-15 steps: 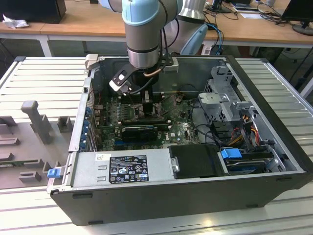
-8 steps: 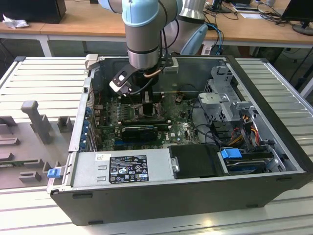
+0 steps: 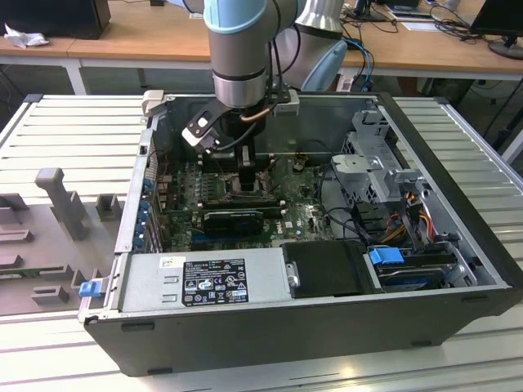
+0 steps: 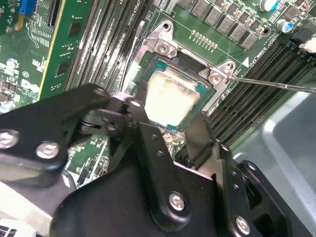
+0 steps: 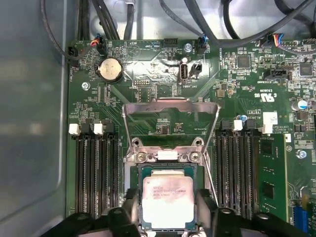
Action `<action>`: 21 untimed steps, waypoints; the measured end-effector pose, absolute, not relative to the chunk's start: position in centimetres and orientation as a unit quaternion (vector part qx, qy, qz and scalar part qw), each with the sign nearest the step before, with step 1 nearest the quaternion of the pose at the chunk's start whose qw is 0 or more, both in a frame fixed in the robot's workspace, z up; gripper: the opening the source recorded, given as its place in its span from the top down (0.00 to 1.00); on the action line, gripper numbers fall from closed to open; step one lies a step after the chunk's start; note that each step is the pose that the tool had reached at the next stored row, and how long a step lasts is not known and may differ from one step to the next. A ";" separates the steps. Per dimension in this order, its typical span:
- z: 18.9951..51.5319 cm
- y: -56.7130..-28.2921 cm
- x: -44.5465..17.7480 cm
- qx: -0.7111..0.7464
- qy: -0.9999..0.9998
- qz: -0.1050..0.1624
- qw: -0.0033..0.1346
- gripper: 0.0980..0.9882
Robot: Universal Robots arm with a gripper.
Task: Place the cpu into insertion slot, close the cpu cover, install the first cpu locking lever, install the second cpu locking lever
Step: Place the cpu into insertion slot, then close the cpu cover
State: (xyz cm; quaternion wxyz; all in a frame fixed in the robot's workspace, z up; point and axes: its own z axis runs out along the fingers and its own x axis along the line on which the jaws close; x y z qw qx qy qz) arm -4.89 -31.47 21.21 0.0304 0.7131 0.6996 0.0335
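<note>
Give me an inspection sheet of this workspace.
Surface: motherboard inside open case on slatted table.
Job's things: cpu sits in slot; cover raised open; one lever wire standing free.
Clutter: grey fixtures on table, exterior view's left.
Gripper: low over cpu.
Cables: black bundle at board's edge; coloured wires at exterior view's right.
Surroundings: wooden desks behind.

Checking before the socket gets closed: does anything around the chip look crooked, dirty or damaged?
Nothing looks askew: the cpu lies square in the insertion slot, with the cpu cover standing open. The one oddity is a patchy smear across the cpu's metal face, possibly old paste residue.
</note>
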 end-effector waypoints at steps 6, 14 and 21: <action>21.4 -31.5 -4.9 0.713 0.700 0.033 0.030 0.86; 22.4 -31.5 -4.9 0.713 0.700 0.033 0.030 0.99; 25.8 -31.5 -4.9 0.713 0.700 0.033 0.030 0.99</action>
